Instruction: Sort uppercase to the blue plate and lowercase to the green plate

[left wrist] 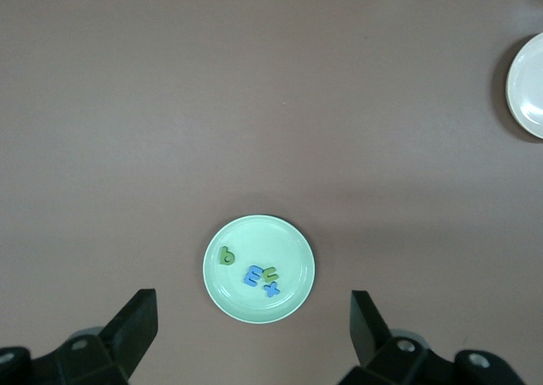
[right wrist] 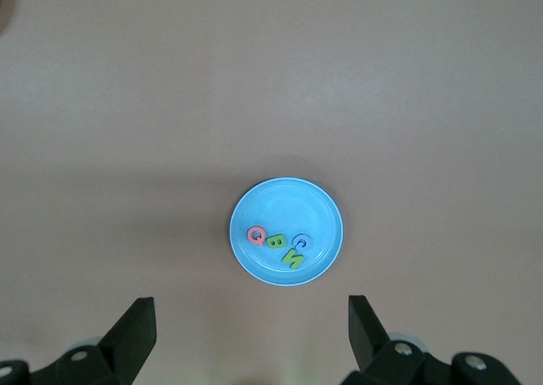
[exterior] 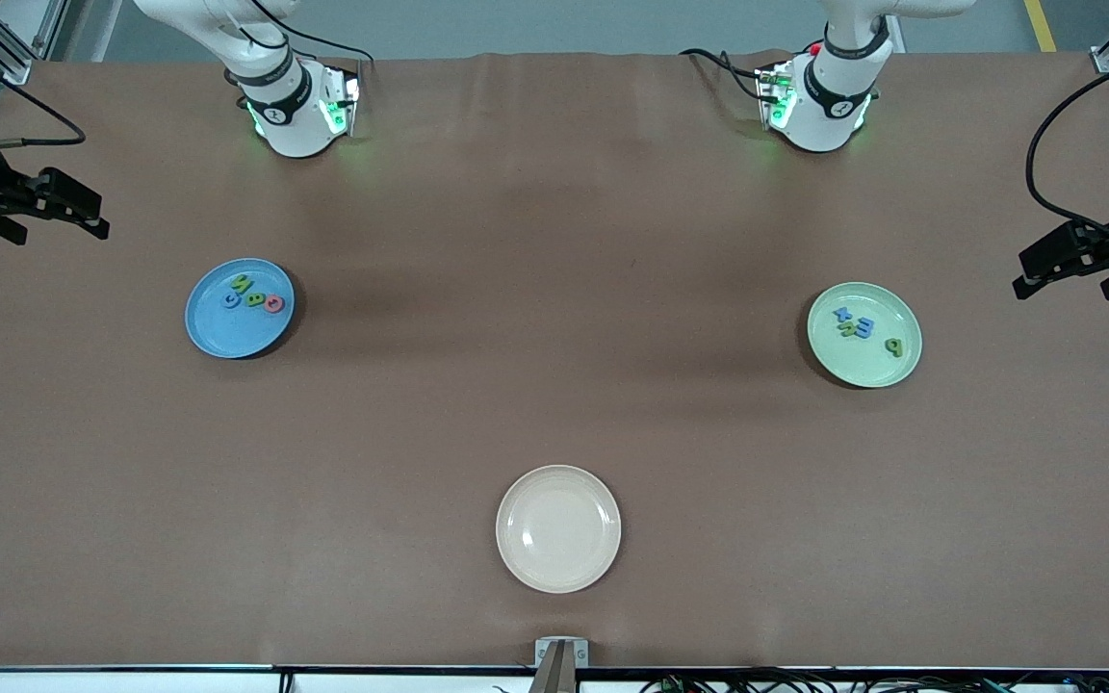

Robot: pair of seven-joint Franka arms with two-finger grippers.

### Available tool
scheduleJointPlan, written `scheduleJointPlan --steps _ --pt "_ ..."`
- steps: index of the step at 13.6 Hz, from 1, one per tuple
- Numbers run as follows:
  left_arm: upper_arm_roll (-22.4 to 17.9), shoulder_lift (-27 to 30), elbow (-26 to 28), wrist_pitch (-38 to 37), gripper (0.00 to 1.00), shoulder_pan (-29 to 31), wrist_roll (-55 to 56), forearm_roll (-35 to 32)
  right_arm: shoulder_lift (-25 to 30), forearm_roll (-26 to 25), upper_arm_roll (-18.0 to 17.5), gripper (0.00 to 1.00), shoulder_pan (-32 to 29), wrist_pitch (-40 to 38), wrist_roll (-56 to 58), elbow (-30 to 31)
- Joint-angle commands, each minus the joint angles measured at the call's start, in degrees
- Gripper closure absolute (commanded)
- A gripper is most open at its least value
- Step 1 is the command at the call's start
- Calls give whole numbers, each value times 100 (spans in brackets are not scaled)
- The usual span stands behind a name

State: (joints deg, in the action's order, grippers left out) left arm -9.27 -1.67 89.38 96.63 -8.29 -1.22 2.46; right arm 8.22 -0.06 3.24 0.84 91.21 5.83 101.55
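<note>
Left end effector (exterior: pixel 1060 262): hanging with fingers spread wide and gripping nothing, over the bare bench (exterior: pixel 554 241) at the left arm's end, just outside the green plate. Right end effector (exterior: pixel 68 207): likewise standing open and empty-handed, over the bench at the right arm's end, near the blue plate. Both arms are waiting.

Items, listed from the front camera outward:

1. Cream plate (exterior: pixel 558 528): sitting nearest the front camera, midway along the bench, carrying nothing.

2. Green plate (exterior: pixel 864 334): lying toward the left arm's end of the bench, farther from the front camera than the cream plate. It is carrying the lowercase letters: green b or q is resting alone, nearest the front camera of the four; blue m (exterior: pixel 861 328), green u (exterior: pixel 847 328) and blue x (exterior: pixel 843 313) are lying clustered together, touching or just beside one another.

3. Blue plate (exterior: pixel 240 308): lying toward the right arm's end, slightly farther from the front camera than the green plate. It is carrying the uppercase letters: pinkish-red Q (exterior: pixel 272 304), green B (exterior: pixel 255 300), blue C (exterior: pixel 231 300) and green N (exterior: pixel 242 284) are lying bunched close together in the part of the plate toward the robots' bases, with the N farthest from the front camera.

All eight letters are lying flat.
</note>
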Motion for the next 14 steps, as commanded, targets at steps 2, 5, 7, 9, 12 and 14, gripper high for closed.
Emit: scheduleJointPlan --steps 2,5,7,9,12,14 --pt "381 114 -17 -232 0 441 -36 97 215 -73 -175 0 -146 64 -64 172" --pt "609 106 -17 -232 0 687 -28 106 276 -73 -175 0 -146 -6 -64 146" --pt "969 106 -17 -232 0 1030 -19 106 320 -64 -175 0 -146 -68 -64 128" --pt "980 106 -17 -232 0 1032 -10 106 312 -56 -157 0 -146 -24 -64 128" --pt "962 114 18 -250 0 944 16 106 128 -55 -131 0 -172 -85 -47 -292" --pt "936 149 70 -355 0 847 43 106 -100 -21 -131 0 -242 -199 -55 -565"
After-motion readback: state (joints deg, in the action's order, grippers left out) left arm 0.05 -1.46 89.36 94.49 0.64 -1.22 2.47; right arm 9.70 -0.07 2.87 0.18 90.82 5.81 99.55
